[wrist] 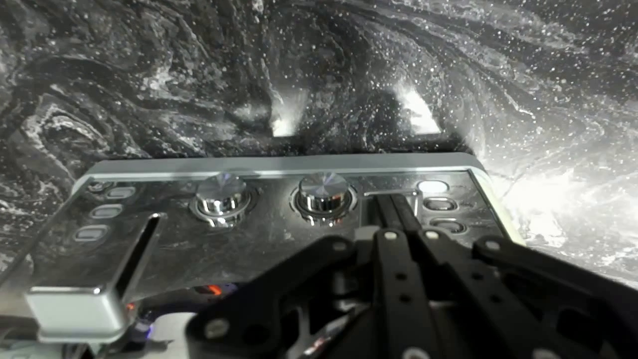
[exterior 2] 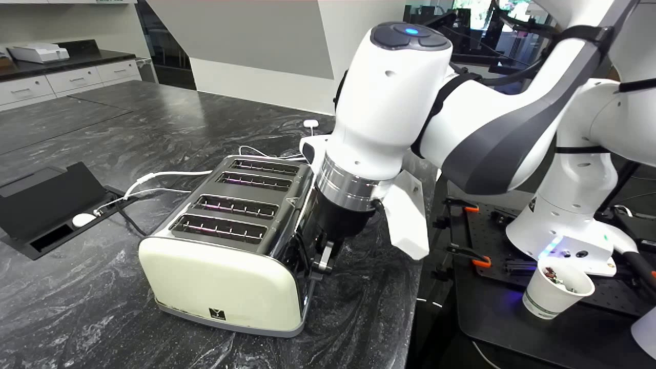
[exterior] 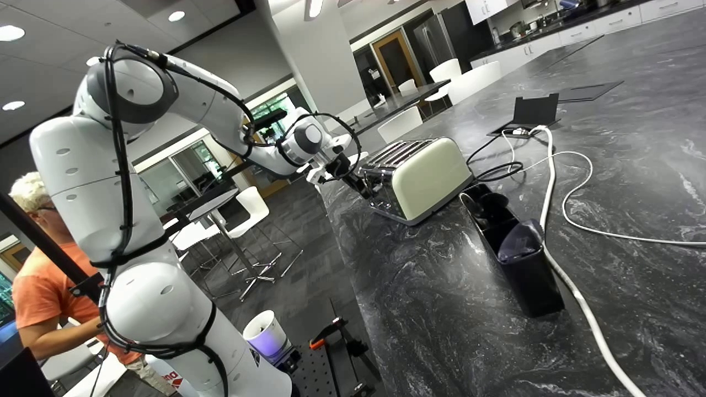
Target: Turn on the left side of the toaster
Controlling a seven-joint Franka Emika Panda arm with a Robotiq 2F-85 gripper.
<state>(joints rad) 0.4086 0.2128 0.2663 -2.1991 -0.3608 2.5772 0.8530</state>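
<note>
The toaster [exterior 2: 220, 287] stands upright on the dark marbled surface [exterior 2: 359, 318]. The pincer [wrist: 391, 198] is clenched, its fingers [wrist: 406, 214] pressed together with nothing visible between them, and the tips are at a lever [wrist: 370, 212] on the control panel [wrist: 259, 244]; whether they bear on it or sit just against it is hard to tell. The wrist view has the base [wrist: 279, 163] uppermost, so this is probably the left side for someone facing the panel. That lever sits low, close to the base, while the opposite lever [wrist: 75, 311] is up. A button [wrist: 432, 187] beside the lowered lever is lit, and in an exterior view the end slot [exterior 2: 218, 228] near the pincer shows a pinkish tint. The task therefore looks essentially done, the left side likely on; what is left is backing the pincer away without disturbing the lever.
</note>
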